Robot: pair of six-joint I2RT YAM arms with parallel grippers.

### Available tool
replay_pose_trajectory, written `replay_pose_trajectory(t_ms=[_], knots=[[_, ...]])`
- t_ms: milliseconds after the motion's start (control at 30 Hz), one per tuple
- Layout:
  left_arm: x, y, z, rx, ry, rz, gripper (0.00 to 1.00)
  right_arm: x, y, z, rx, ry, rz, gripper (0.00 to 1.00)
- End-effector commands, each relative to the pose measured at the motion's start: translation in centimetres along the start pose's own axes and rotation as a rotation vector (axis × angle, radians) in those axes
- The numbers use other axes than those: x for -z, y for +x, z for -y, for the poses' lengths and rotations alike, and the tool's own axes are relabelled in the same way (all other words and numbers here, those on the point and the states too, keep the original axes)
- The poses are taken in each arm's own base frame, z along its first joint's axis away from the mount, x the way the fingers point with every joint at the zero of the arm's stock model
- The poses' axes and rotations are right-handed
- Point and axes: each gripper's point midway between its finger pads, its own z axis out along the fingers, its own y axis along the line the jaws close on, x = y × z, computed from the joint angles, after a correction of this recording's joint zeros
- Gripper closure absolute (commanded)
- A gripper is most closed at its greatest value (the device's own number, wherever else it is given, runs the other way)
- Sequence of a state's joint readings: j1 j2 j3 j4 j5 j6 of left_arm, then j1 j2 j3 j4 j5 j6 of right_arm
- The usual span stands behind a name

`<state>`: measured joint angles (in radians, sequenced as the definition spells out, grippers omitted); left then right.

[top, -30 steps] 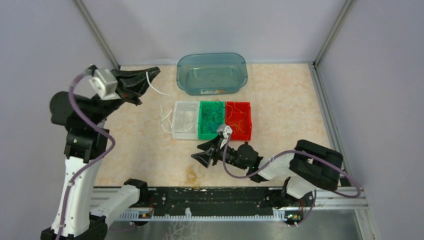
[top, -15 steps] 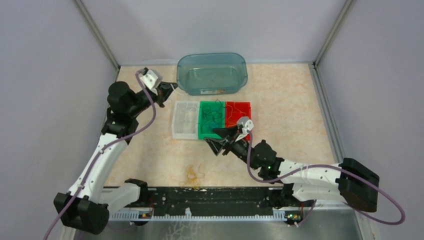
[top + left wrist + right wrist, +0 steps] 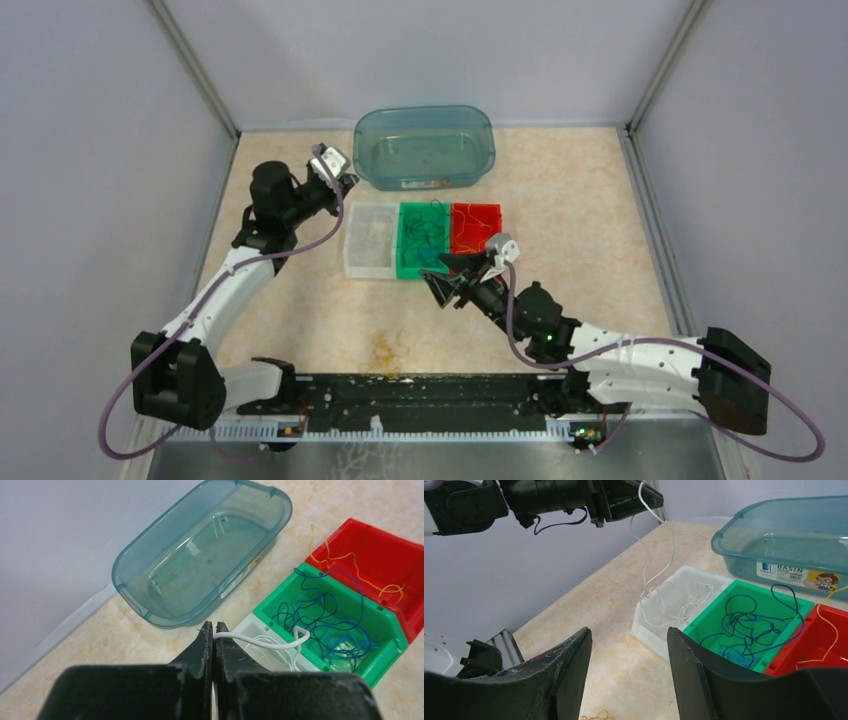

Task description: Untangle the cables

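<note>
Over table (image 3: 600,200), left hand (image 3: 214,627) on cable (image 3: 260,641)

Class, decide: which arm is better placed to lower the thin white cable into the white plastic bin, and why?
Left. The left gripper is shut on the thin white cable, which hangs down to the white plastic bin. The right gripper is open and holds nothing.

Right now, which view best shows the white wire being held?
Right wrist: the white wire hangs from the left claw into the white bin. Left wrist shows only its pinched end; top view barely shows it.
</note>
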<state>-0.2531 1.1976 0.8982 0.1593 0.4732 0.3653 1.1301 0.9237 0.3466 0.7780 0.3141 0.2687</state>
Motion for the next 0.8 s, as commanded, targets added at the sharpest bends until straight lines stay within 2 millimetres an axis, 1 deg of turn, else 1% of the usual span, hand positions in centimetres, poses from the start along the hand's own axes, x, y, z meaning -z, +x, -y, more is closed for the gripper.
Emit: replay_pose_trajectory(t_ms=[0, 33, 100, 167, 300, 367, 467, 567, 633, 700, 767], knots=[[-0.9, 0.1, -1.5, -0.071, -0.063, 0.022, 1.0, -0.1, -1.8, -0.3, -0.013, 0.002, 0.053, 0.43], [-1.1, 0.0, -1.7, -0.074, -0.073, 0.039, 1.0, 0.0, -1.8, -0.3, -0.015, 0.002, 0.055, 0.43], [-1.6, 0.3, -1.7, -0.069, -0.085, 0.046, 1.0, -0.1, -2.0, -0.3, -0.018, 0.001, 0.059, 0.43], [-2.5, 0.8, -1.2, -0.058, -0.07, 0.036, 1.0, -0.2, -2.2, -0.5, -0.017, -0.002, 0.06, 0.43], [-4.3, 0.7, -0.2, -0.051, -0.026, 0.039, 1.0, -0.2, -2.3, -0.4, -0.013, 0.006, 0.063, 0.43], [-5.2, 0.5, 0.0, -0.044, -0.01, 0.036, 1.0, -0.2, -2.3, -0.2, -0.011, 0.012, 0.063, 0.43], [-6.0, 1.2, 0.3, -0.029, 0.005, 0.022, 1.0, -0.2, -2.2, -0.2, -0.015, 0.012, 0.064, 0.43], [-6.6, 2.4, 0.9, -0.015, 0.025, 0.006, 1.0, -0.2, -2.4, -0.1, -0.014, 0.017, 0.071, 0.43], [-6.8, 3.9, 1.5, -0.016, 0.043, -0.024, 1.0, -0.2, -2.7, -0.1, -0.013, 0.021, 0.077, 0.43], [-6.9, 6.0, 1.9, -0.041, 0.059, -0.075, 1.0, -0.2, -3.0, 0.1, -0.013, 0.032, 0.084, 0.43], [-6.5, 8.3, 2.2, -0.091, 0.068, -0.137, 1.0, 0.1, -3.7, 0.3, -0.015, 0.046, 0.103, 0.43]])
